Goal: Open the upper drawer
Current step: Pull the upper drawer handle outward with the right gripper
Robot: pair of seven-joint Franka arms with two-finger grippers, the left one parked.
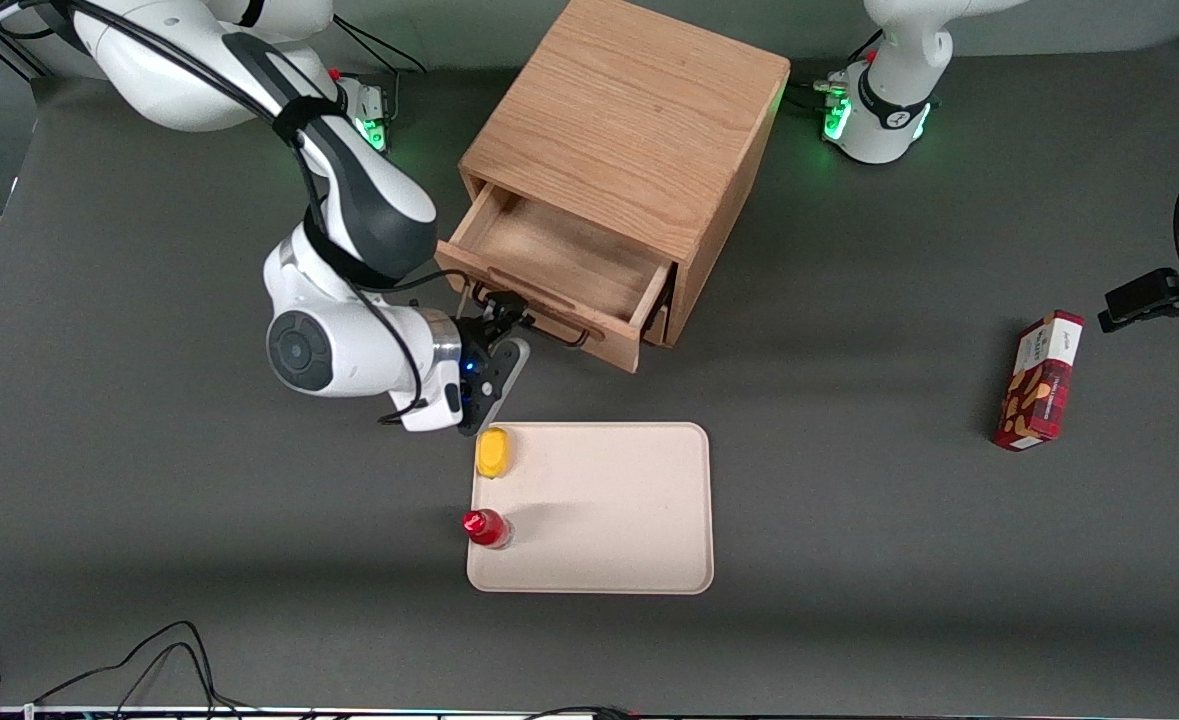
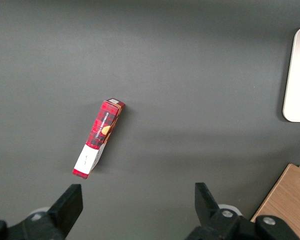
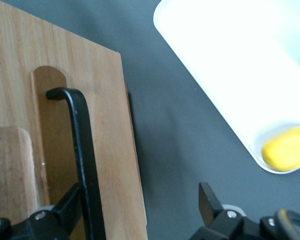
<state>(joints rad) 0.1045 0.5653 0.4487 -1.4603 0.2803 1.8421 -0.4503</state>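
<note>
The upper drawer (image 1: pixel 559 268) stands pulled out of the wooden cabinet (image 1: pixel 629 140) near the worktop's (image 1: pixel 149 500) robot-side edge. The end effector (image 1: pixel 505 322) sits at the drawer's black handle (image 3: pixel 85 150), fingers spread wide, gripping nothing.

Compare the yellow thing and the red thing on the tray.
The yellow object is a flat rounded block lying at the tray corner nearest the claw; the red object is rounder, glossy, at the tray's edge nearer the front camera. Yellow looks larger. Both are small and sit along the same tray edge.
</note>
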